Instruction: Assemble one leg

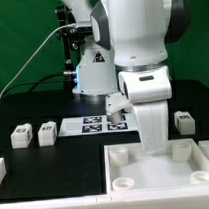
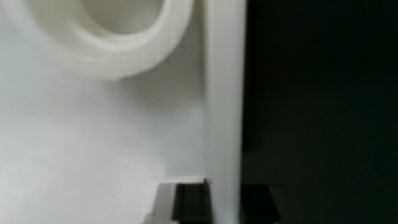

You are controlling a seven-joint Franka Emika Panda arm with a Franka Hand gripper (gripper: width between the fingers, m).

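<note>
Gripper (image 2: 221,204) straddles the edge wall of the large white square piece (image 1: 176,184), one of its fingers (image 2: 189,203) on each side. Clamped on it. Nearest leg (image 1: 182,120) sits on the table (image 1: 32,105) near the gripper, toward the exterior view's right. Its long axis is too small to call. No readable writing anywhere.

Marker board (image 1: 92,124) flat on black table (image 1: 33,107), mid-frame in ext. view. Large white square piece w/ recessed corners (image 1: 158,189) at btm right. Same piece close-up in wrist view. Green backdrop (image 1: 18,38) upper left, black cable (image 1: 25,62) crossing it.
</note>
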